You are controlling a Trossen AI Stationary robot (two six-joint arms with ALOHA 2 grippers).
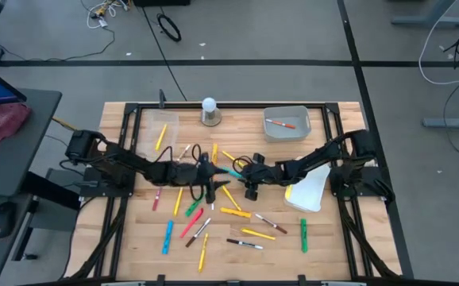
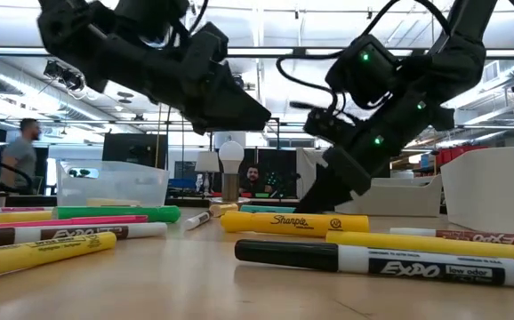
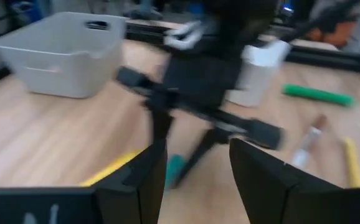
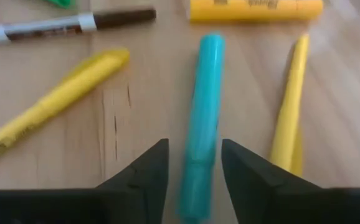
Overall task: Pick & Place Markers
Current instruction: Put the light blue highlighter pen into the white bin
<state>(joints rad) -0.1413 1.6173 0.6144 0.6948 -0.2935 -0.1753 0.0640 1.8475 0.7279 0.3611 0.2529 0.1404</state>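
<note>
Right gripper (image 4: 191, 163) at table centre, fingers apart astride teal marker (image 4: 202, 118), visible through wrist camera. Left gripper (image 3: 192, 177) opposite, fingers spread, empty. Other markers (image 1: 237, 212) scattered across wooden table (image 1: 134, 238). Beyond, office with person (image 2: 17, 156).

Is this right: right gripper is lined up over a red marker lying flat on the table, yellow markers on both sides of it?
Not quite. The marker between the right gripper's fingers is teal, not red; the right wrist view shows it. The rest holds: it lies flat on the wooden table, with a yellow marker on one side and another yellow one on the other.
</note>
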